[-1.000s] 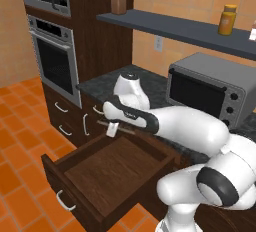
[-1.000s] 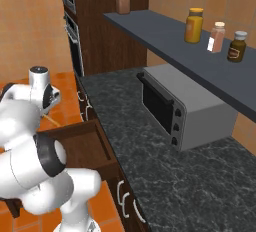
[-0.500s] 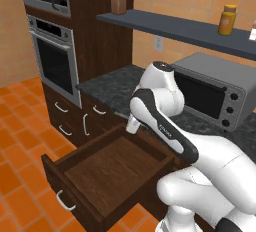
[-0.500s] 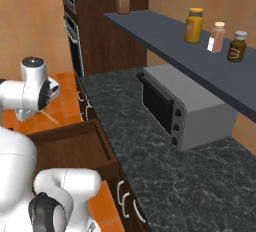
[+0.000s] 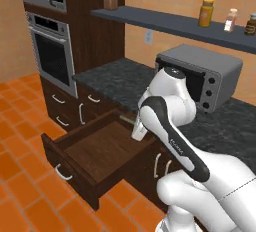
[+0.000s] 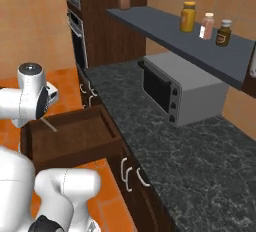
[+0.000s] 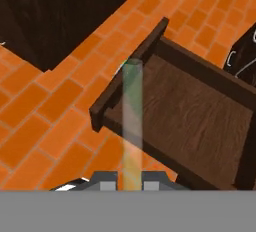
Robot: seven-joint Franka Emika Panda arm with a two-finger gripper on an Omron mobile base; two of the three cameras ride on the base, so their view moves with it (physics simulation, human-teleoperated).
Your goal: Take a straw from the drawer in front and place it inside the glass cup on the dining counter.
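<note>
Between the two dark fingertips of the hand (image 7: 131, 178), closed tight on it, sits the thin straight tan straw (image 7: 132, 121), sticking up thru the hand view w/ its far end tinted greenish. Right base view shows the straw (image 6: 49, 124) as a pale sliver over the wide dark brown wooden drawer (image 5: 95, 148), pulled open, curved silver handle on front; it's prob. clear of the wood, hard to tell. Black speckled stone bench (image 6: 165, 151) above carries a grey toaster oven (image 5: 200, 76).
</note>
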